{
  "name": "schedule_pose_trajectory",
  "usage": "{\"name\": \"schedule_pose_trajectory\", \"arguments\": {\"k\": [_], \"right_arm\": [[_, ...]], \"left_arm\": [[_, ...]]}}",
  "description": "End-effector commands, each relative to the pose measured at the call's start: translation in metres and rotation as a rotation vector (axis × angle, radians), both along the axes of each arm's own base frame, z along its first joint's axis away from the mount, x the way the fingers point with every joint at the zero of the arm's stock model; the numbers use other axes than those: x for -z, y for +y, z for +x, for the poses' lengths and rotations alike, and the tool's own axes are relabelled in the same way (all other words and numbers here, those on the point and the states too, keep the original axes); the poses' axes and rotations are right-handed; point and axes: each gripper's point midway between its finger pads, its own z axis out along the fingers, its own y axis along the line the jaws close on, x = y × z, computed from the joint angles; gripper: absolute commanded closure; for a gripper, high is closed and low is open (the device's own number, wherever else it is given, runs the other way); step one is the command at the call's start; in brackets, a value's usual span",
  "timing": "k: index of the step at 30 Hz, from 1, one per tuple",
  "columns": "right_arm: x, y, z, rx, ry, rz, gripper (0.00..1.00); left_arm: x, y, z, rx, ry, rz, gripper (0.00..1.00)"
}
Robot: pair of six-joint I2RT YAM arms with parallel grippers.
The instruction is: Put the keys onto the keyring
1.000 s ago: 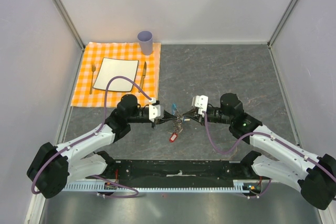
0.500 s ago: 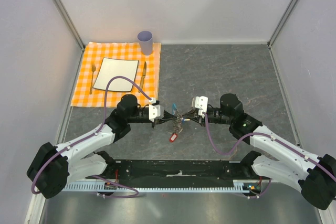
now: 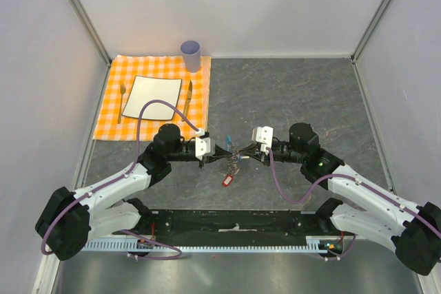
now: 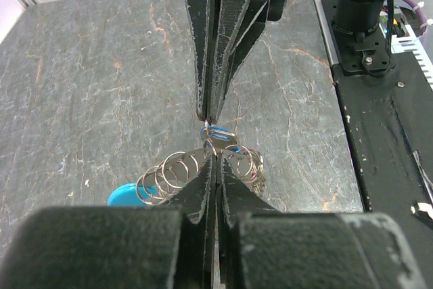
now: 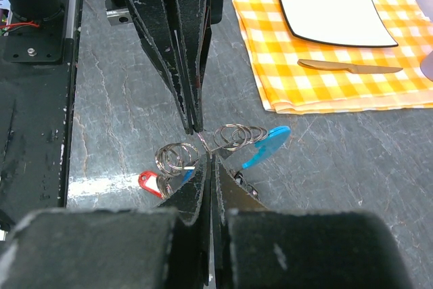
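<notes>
The keyring (image 4: 177,171) is held well above the surface (image 3: 296,101), stretched between the two arms. Its cyan clasp (image 5: 265,145) is seen at the end of the chain links, to the left gripper's side. The left gripper (image 4: 216,162) is clenched on one of the keyring's silver links. The right gripper (image 5: 208,160) is likewise pinched tight directly opposite, tip to tip with the left. Whether a link or a key is nipped there cannot be told.

A blue-tagged key (image 4: 216,130) is seen right at the keyring, where the two grippers meet, so it is judged to be the one being threaded. A red-tagged key (image 5: 149,182) lies just beside the keyring, toward the arm bases. It appears to be linked to the keyring through a ring, though this cannot be confirmed. The task is therefore judged partly done, with the threading at the pinch point unfinished.

No brand, label or legible writing can be made out on the tags, the clasp or the grippers.
</notes>
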Motion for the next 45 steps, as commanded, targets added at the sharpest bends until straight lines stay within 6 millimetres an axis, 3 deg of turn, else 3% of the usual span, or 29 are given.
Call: {"name": "schedule_pose_trajectory", "arguments": {"k": [1, 45], "right_arm": [[-0.0115, 0.0026, 0.0003, -0.014, -0.06, 0.027, 1.0], [-0.0143, 0.0085, -0.0057, -0.068, -0.055, 0.036, 1.0]], "left_arm": [[-0.0136, -0.0008, -0.0021, 0.021, -0.055, -0.039, 0.98], [-0.0148, -0.0014, -0.0018, 0.023, -0.055, -0.043, 0.98]]}}
